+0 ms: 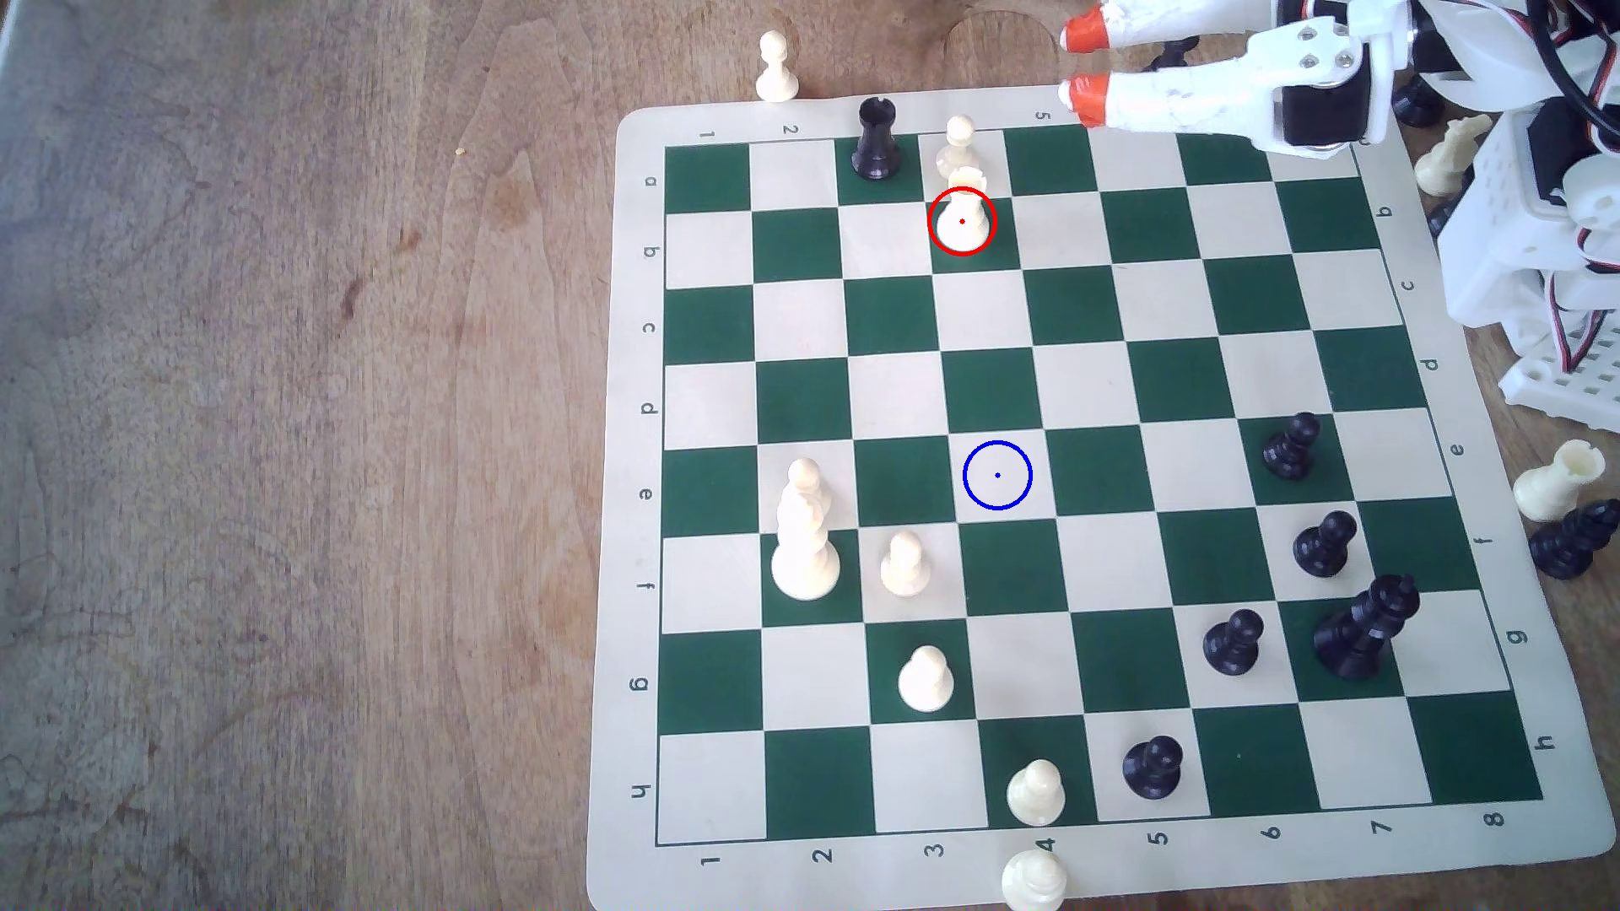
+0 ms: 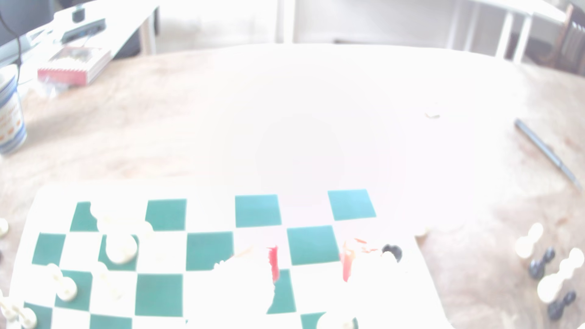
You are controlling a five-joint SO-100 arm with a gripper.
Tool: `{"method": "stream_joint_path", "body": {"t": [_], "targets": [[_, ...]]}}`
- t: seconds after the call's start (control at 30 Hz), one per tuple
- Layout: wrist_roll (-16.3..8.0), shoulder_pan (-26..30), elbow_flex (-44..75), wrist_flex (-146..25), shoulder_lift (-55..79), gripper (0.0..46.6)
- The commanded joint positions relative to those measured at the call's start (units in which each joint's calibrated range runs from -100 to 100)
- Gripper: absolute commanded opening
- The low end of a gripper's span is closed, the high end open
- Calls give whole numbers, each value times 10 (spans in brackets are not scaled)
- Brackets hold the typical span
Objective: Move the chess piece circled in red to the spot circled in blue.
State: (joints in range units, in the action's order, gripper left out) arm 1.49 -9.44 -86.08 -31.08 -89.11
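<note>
Your gripper (image 1: 1076,63) hung partly open over the board's (image 1: 644,561) far edge, orange fingertips (image 1: 1085,91) apart, gripping nothing. The cream rook (image 1: 962,210) stood upright inside the red ring, second row from that edge, a cream pawn (image 1: 958,144) just behind it. The blue-ringed square (image 1: 998,475) sat bare, mid-board.

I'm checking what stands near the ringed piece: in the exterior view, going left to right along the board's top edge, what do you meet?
Cream pawn off the board → black rook → cream rook ringed in red, a cream pawn close behind it → the arm's orange-tipped gripper, jaws apart.
</note>
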Motion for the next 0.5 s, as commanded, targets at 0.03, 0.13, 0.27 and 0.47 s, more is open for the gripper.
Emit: {"method": "stream_joint_path", "body": {"t": [0.03,0.13,0.27,0.47], "targets": [[-22,0,225,-89,179,137],[-41,-10,330,-124,298,162],[-63,-24,458,-171,442,166],[-72,-44,585,-233,624,159]]}}
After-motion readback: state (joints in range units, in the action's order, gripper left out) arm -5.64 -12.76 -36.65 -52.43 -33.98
